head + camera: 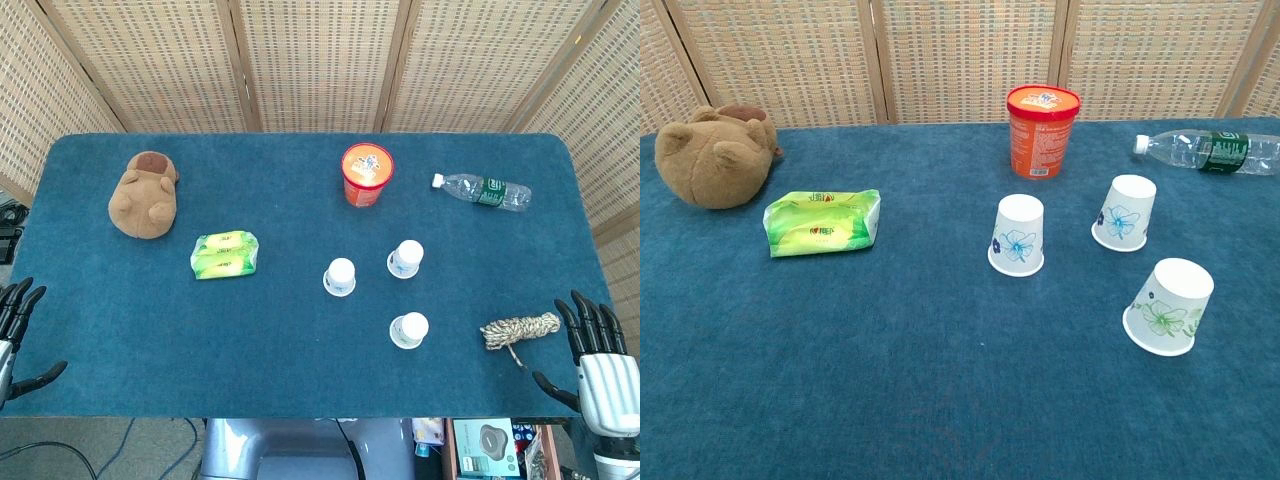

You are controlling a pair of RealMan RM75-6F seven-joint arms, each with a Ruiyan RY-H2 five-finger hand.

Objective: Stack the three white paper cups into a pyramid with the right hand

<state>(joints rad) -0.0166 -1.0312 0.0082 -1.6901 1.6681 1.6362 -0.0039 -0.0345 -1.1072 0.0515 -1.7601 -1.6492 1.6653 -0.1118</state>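
Note:
Three white paper cups with flower prints stand upside down and apart on the blue table. One cup (340, 277) (1018, 235) is at the centre, a second (405, 259) (1125, 212) sits to its right and farther back, and a third (409, 330) (1169, 307) is nearest the front. My right hand (598, 365) hangs off the table's front right corner, fingers spread, holding nothing, well right of the cups. At the front left edge my left hand (17, 330) is open and empty too. Neither hand shows in the chest view.
An orange tub (366, 174) (1042, 130) stands behind the cups. A plastic bottle (482, 191) (1210, 151) lies at the back right. A coil of rope (520, 329) lies by my right hand. A green packet (226, 254) (823, 221) and a brown plush toy (146, 195) (714, 155) sit at left.

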